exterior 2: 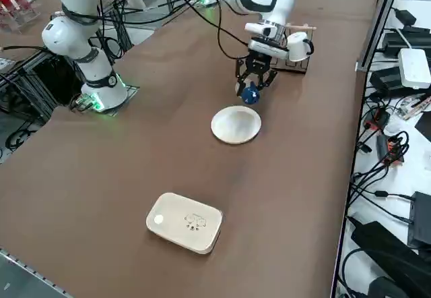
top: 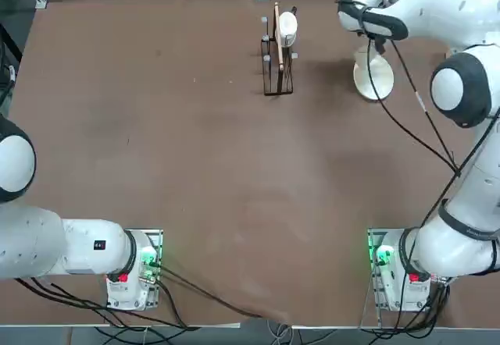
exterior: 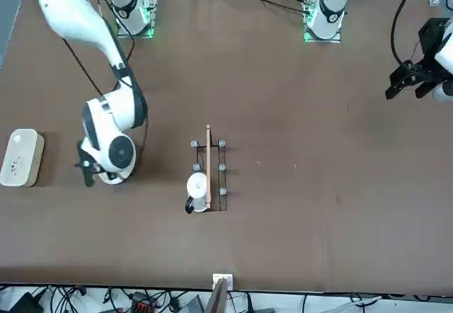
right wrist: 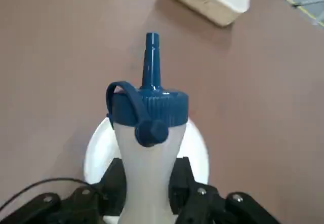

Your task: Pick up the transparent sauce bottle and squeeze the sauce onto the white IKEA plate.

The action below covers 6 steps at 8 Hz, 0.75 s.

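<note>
My right gripper (exterior 2: 254, 81) is shut on the transparent sauce bottle (right wrist: 148, 168), its two fingers (right wrist: 183, 179) pinching the whitish body on both sides. The bottle is tipped over, and its blue cap (right wrist: 150, 107) and open nozzle point down and away from the wrist. The small cap plug hangs loose on its strap. The white IKEA plate (exterior 2: 236, 124) lies flat on the brown table just below and in front of the cap (exterior 2: 250, 96). Its rim (right wrist: 95, 153) shows behind the bottle in the wrist view. From overhead the arm hides part of the plate (top: 373, 78).
A black wire rack with a small white mug and a wooden stick (top: 279, 48) stands on the table beside the gripper (exterior 2: 294, 44). A white rounded box (exterior 2: 185, 222) lies on the plate's other side, near the table's right edge (exterior: 20, 158).
</note>
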Motion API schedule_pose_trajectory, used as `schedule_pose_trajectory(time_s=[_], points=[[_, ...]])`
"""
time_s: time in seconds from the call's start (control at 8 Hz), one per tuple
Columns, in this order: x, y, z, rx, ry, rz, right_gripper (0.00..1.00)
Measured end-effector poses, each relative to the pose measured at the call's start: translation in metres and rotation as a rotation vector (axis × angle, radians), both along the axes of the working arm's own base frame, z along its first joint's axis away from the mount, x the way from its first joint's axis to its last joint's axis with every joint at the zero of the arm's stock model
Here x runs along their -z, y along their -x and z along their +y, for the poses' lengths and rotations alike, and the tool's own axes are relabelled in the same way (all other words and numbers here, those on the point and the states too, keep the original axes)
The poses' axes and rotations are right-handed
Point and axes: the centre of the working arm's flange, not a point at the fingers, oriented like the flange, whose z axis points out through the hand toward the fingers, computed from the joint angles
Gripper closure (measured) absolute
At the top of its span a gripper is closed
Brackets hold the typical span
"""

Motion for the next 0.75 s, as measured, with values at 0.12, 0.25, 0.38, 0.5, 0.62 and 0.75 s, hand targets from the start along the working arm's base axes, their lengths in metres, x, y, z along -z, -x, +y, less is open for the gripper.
schedule_pose_trajectory(time_s=[0.12,0.25,0.38,0.5,0.62,0.75], points=[[0.004,0.003,0.016,-0.032,-0.073,0.039,0.56],[0.005,0.006,0.022,-0.046,-0.154,0.087,0.56],[0.007,0.007,0.022,-0.059,-0.23,0.138,0.56],[0.009,0.007,0.014,-0.061,-0.316,0.189,0.56],[0.011,0.005,0.002,-0.044,-0.423,0.233,0.56],[0.013,0.004,-0.011,-0.018,-0.518,0.261,0.56]])
